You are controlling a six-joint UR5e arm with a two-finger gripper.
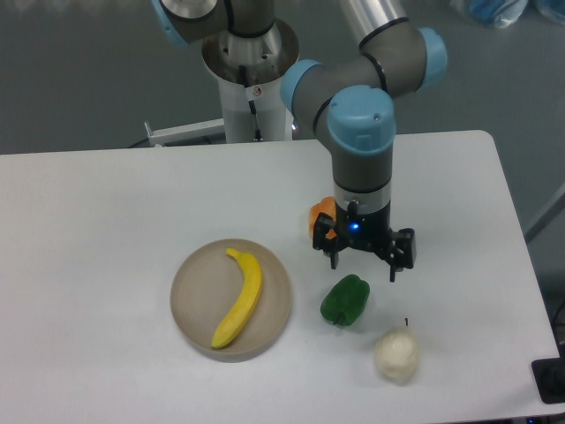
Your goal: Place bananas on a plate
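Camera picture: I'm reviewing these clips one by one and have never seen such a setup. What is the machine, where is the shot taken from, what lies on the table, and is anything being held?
The machine is a single robot arm of grey tubes with blue joint caps, mounted on a post behind the white table. The one picture comes from a fixed camera looking down at the table from the front. At the arm's end is a black two-finger gripper; its fingers stand apart and hold nothing. It hangs above the table, just in front of an orange fruit that it partly hides. On the table lie a round beige plate with a yellow banana resting inside it, a green pepper to the plate's right, and a whitish pear near the front edge. So the banana already lies on the plate.
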